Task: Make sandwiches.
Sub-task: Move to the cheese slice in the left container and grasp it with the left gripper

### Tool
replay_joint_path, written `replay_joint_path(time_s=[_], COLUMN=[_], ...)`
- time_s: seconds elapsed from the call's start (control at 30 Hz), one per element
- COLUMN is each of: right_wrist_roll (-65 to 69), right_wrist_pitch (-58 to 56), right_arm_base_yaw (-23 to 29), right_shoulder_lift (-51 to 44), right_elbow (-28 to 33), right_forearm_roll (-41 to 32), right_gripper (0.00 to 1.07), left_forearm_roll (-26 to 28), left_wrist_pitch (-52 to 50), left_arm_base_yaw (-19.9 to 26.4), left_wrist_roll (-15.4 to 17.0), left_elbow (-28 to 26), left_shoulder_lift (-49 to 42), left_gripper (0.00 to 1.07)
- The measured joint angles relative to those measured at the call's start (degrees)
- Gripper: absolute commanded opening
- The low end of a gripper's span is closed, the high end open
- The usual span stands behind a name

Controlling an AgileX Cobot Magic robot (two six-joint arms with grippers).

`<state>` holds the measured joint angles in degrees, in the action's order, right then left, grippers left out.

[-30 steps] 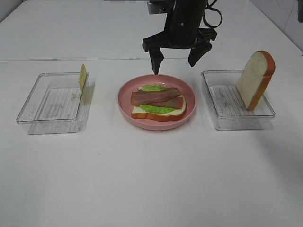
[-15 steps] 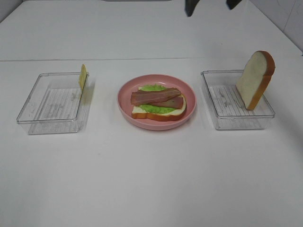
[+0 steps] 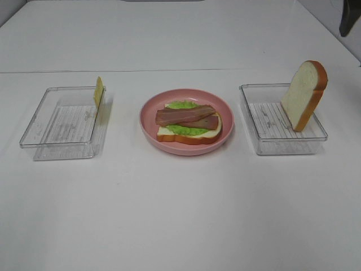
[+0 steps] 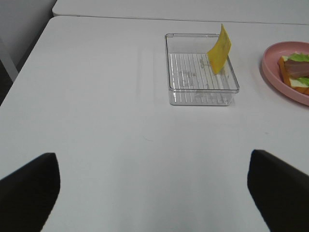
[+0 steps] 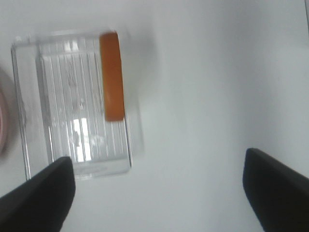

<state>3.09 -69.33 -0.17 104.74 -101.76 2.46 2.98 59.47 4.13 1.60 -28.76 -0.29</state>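
My right gripper (image 5: pixel 157 191) hangs spread and empty, looking down on the bread (image 5: pixel 111 76), which leans upright against its tray (image 5: pixel 67 106) wall, easy to pinch. My left gripper (image 4: pixel 154 193), spread too, faces the cheese (image 4: pixel 219 48). The open sandwich (image 3: pixel 189 125) lies on the plate (image 3: pixel 148 121)

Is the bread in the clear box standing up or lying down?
Standing up: the bread slice rests on its edge in the tray, tilted a bit.

the left hand (image 4: pixel 154 193) hangs empty, jaws spread wide; the right hand (image 5: pixel 157 191) points downward, spread a little less wide, holding nothing.
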Motion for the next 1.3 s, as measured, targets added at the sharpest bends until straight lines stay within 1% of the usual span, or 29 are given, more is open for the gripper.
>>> replay_joint_path(time_s=[0.07, 0.1, 0.17, 0.2, 0.27, 0.3, 0.33, 0.37, 0.4, 0.43, 0.47, 0.5, 0.53, 0.57, 0.6, 0.63, 0.67, 0.7, 0.73, 0.77, 0.8, 0.87, 0.93, 0.97, 1.0, 1.07, 1.1, 1.17, 1.3], right_wrist_roll=[0.5, 0.5, 0.7, 0.7, 0.7, 0.7, 0.7, 0.7, 0.7, 0.7, 0.7, 0.7, 0.7, 0.6, 0.6, 0.6, 0.1, 0.1, -0.1, -0.6, -0.6, -0.9, -0.9, -1.1, -1.1, -2.0, -2.0, -2.4, -2.5], right_wrist_pitch=[0.0, 0.0, 0.0, 0.0, -0.1, -0.1, -0.1, 0.3, 0.3, 0.7, 1.5, 1.5, 1.9, 2.5, 2.5, 3.0, 3.2, 3.2, 3.3, 3.4, 3.4, 3.4, 3.4, 3.3, 3.3, 3.3, 3.3, 3.0, 2.6], right_arm_base_yaw=[0.0, 0.0, 0.0, 0.0, 0.0, 0.0, 0.0, 0.0, 0.0, 0.0, 0.0, 0.0, 0.0, 0.0, 0.0, 0.0, 0.0, 0.0, 0.0, 0.0, 0.0, 0.0, 0.0, 0.0, 0.0, 0.0, 0.0, 0.0, 0.0], right_shoulder_lift=[-9.5, -9.5, -16.0, -16.0, -30.8, -30.8, -34.9, -42.1, -42.1, -45.3, -53.2, -53.2, -57.1, -64.6, -64.6, -67.5, -73.6, -73.6, -76.7, -82.3, -82.3, -89.1, -90.9, -95.3, -95.3, -101.4, -101.4, -104.7, -105.0], right_elbow=[13.4, 13.4, 20.0, 20.0, 33.2, 33.2, 37.0, 41.9, 41.9, 43.9, 48.2, 48.2, 49.6, 52.7, 52.7, 53.9, 56.0, 56.0, 57.0, 59.0, 59.0, 62.2, 63.0, 65.0, 65.0, 66.7, 66.7, 68.1, 69.4], right_forearm_roll=[-0.1, -0.1, -0.4, -0.4, -0.8, -0.8, -0.8, -0.9, -0.9, -0.9, -0.9, -0.9, -0.9, -0.9, -0.9, -0.9, -0.8, -0.8, -0.8, -0.8, -0.8, -0.8, -0.8, -0.8, -0.8, -0.8, -0.8, -0.8, -0.9], right_gripper=[0.84, 0.84, 0.84, 0.84, 0.84, 0.84, 0.84, 0.84, 0.84, 0.84, 0.84, 0.84, 0.84, 0.84, 0.84, 0.84, 0.84, 0.84, 0.84, 0.84, 0.84, 0.84, 0.84, 0.84, 0.84, 0.84, 0.84, 0.84, 0.84], left_forearm_roll=[0.0, 0.0, 0.0, 0.0, 0.0, 0.0, 0.0, 0.0, 0.0, 0.0, 0.1, 0.1, 0.1, 0.1, 0.1, 0.1, 0.2, 0.2, 0.3, 0.3, 0.3, 0.3, 0.3, 0.3, 0.3, 0.3, 0.3, 0.3, 0.3], left_wrist_pitch=[0.0, 0.0, 0.0, 0.0, 0.0, 0.0, 0.0, 0.0, 0.0, 0.0, 0.0, 0.0, 0.0, 0.0, 0.0, 0.0, 0.0, 0.0, 0.0, 0.0, 0.0, 0.0, 0.0, 0.0, 0.0, 0.0, 0.0, 0.0, 0.0], left_arm_base_yaw=[0.0, 0.0, 0.0, 0.0, 0.0, 0.0, 0.0, 0.0, 0.0, 0.0, 0.0, 0.0, 0.0, 0.0, 0.0, 0.0, 0.0, 0.0, 0.0, 0.0, 0.0, 0.0, 0.0, 0.0, 0.0, 0.0, 0.0, 0.0, 0.0], left_wrist_roll=[0.0, 0.0, 0.0, 0.0, 0.0, 0.0, 0.0, 0.0, 0.0, 0.0, 0.0, 0.0, 0.0, 0.0, 0.0, 0.0, 0.0, 0.0, 0.0, 0.0, 0.0, 0.0, 0.0, 0.0, 0.0, 0.0, 0.0, 0.0, 0.0], left_elbow=[0.0, 0.0, 0.0, 0.0, 0.0, 0.0, 0.0, 0.0, 0.0, 0.0, 0.0, 0.0, 0.0, 0.0, 0.0, 0.0, 0.0, 0.0, 0.0, 0.0, 0.0, 0.0, 0.0, 0.0, 0.0, 0.0, 0.0, 0.0, 0.0], left_shoulder_lift=[0.0, 0.0, 0.0, 0.0, 0.0, 0.0, 0.0, 0.0, 0.0, 0.0, 0.0, 0.0, 0.0, 0.0, 0.0, 0.0, 0.0, 0.0, 0.0, 0.0, 0.0, 0.0, 0.0, 0.0, 0.0, 0.0, 0.0, 0.0, 0.0], left_gripper=[1.02, 1.02, 1.02, 1.02, 1.02, 1.02, 1.02, 1.02, 1.02, 1.02, 1.02, 1.02, 1.02, 1.02, 1.02, 1.02, 1.02, 1.02, 1.02, 1.02, 1.02, 1.02, 1.02, 1.02, 1.02, 1.02, 1.02, 1.02, 1.02])
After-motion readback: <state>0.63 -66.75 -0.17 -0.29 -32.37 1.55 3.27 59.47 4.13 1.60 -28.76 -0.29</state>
